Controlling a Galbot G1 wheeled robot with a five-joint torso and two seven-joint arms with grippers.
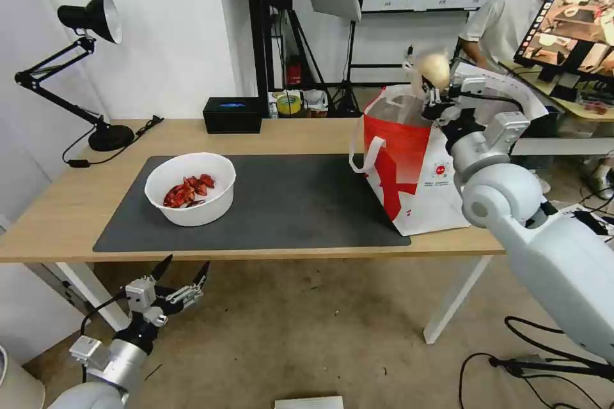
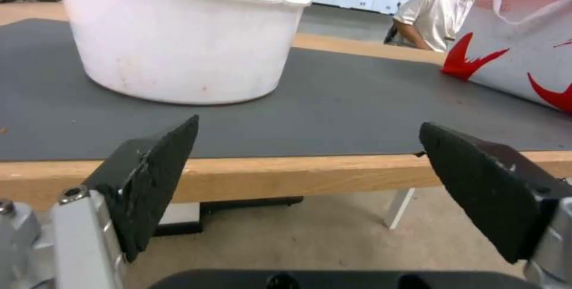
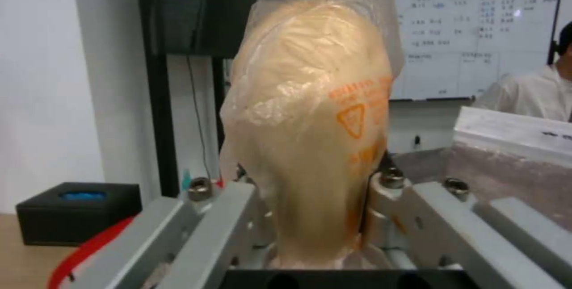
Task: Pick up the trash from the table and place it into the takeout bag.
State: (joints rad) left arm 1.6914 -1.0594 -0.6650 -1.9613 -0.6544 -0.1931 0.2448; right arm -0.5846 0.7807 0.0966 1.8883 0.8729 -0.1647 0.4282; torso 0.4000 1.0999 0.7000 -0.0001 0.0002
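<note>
Bun: I see the tan bun-like lump [image 1: 435, 70], wrapped in thin clear film with orange print, held up above the open mouth of the takeout bag; in the right wrist view it [image 3: 310, 115] stands upright between the fingers.
Right hand: my right hand [image 1: 433, 91] is closed on the bun's lower end, just over the bag's top edge.
Takeout bag: the red-and-white takeout bag [image 1: 409, 166] stands upright at the right end of the surface, partly on the mat, one white loop handle hanging down its near side.
Bowl: the white bowl [image 1: 190, 188] with red shells sits on the left part of the mat, well apart from the bag.
Left hand: my left hand [image 1: 182, 276] is just in front of the surface's front edge, fingers spread wide, holding nothing; its wrist view looks across at the bowl [image 2: 178, 39].
Surface: light wood surface [image 1: 64, 204] with a dark grey mat [image 1: 288, 204].
Behind: a black box [image 1: 233, 115] and a black desk lamp [image 1: 89, 70] at the far edge.
</note>
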